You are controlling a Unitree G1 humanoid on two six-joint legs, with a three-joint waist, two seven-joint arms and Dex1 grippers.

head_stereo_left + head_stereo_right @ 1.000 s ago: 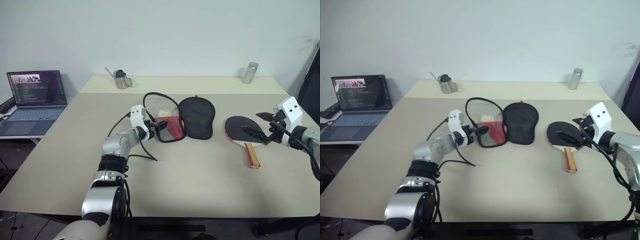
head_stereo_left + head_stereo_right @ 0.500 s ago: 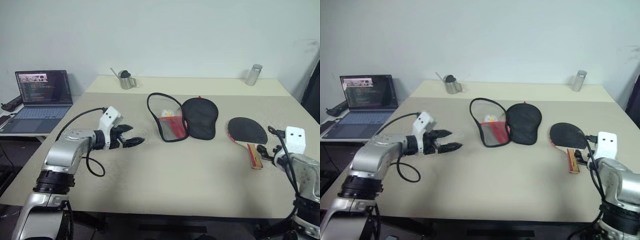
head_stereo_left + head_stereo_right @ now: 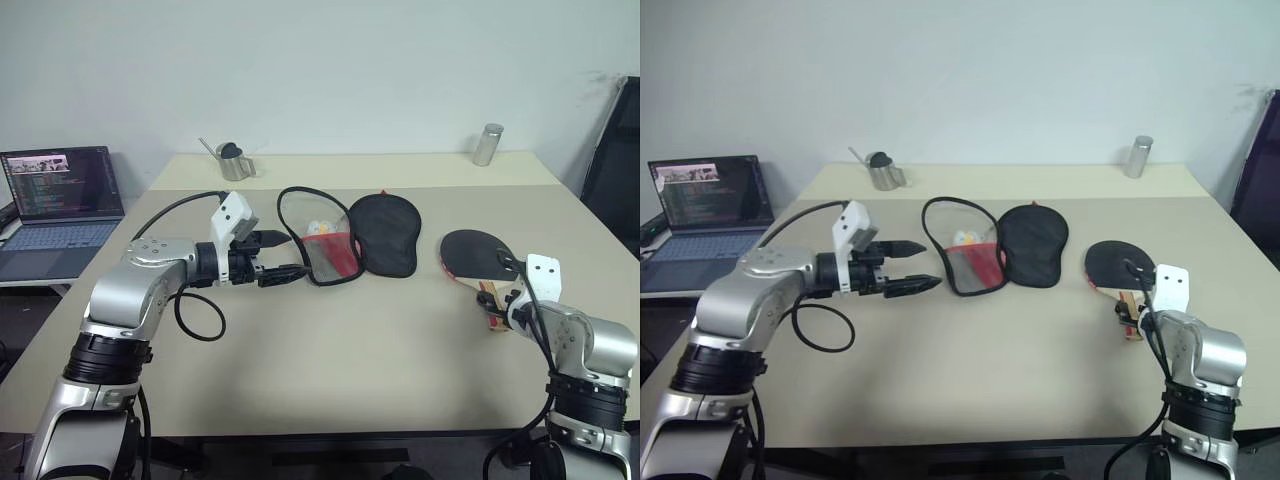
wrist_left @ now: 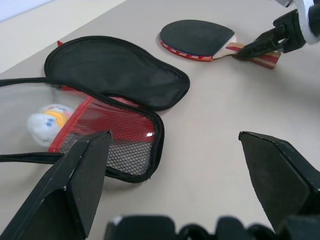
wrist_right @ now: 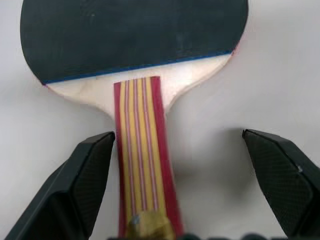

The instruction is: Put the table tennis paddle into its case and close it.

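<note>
Fingers spread wide and empty on both grippers: the right gripper has dropped astride the paddle handle at right; left gripper withdrew from the open case at centre of the counter.

A beige table carries a small metal watering can near its far left edge and a metal cylinder far right. An open laptop stands on a lower surface at the left

Silver arms, black cables, black fingers
</note>
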